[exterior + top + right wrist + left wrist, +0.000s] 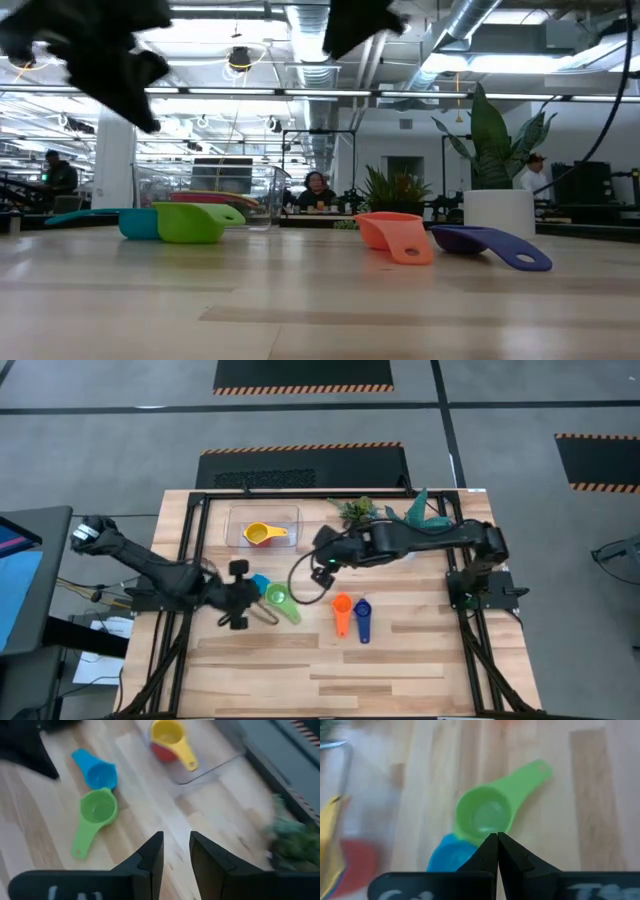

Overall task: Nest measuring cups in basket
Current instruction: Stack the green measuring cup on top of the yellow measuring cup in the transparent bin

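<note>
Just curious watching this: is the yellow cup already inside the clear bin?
Yes. The yellow cup sits inside the clear bin, nested on a red cup; its handle points toward the rim.

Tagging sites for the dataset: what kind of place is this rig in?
Likely an open-plan robotics lab or industrial workspace: exposed silver ceiling ducts, black-and-orange hazard-striped floor mats on grey flooring, and a person seated at a workstation behind the light wooden slatted table.

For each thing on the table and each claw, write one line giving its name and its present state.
Basket: holds the yellow and red cups.
Yellow cup: nested on the red cup.
Green cup: loose, upright, empty.
Light blue cup: loose, touching green.
Orange cup: loose.
Dark blue cup: loose.
Left claw: shut, empty.
Right claw: open, empty.
</note>
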### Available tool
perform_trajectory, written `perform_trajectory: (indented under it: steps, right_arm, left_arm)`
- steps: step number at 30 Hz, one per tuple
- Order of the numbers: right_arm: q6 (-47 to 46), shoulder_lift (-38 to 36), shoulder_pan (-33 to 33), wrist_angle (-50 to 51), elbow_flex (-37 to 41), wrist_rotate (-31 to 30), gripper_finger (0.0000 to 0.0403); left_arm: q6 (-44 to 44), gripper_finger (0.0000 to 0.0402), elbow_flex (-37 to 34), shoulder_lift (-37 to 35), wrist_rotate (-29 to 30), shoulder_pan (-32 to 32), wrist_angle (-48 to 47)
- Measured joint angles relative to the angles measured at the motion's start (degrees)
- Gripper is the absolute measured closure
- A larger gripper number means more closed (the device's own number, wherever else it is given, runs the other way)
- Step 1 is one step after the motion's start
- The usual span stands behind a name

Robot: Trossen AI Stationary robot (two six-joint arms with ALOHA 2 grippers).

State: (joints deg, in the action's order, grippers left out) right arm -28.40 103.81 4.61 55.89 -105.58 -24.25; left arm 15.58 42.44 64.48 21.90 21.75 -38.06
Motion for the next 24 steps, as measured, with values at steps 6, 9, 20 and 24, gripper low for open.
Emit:
perform_trajectory:
  steps: [6,9,20,24]
  right_arm:
    - [-5.2,-6.2,3.8,8.0,-0.1,-5.4,0.0285]
    - [-9.0,-7.2,6.0,14.3,0.0,-7.2,0.0285]
    - [-30.6,-8.0,16.7,34.3,0.0,-14.9,0.0285]
    - [-33.1,-8.1,19.6,34.0,0.2,-15.7,0.0285]
  left_arm:
    - [-8.0,0.0401,0.0,3.9,-16.9,-9.1,5.8]
    - [-15.5,0.0396,0.0,5.7,-18.6,-10.2,5.8]
    - [-25.6,0.0296,6.2,13.3,-18.1,-11.0,5.7]
    - [-22.8,0.0256,10.5,17.3,-18.2,-11.4,3.2]
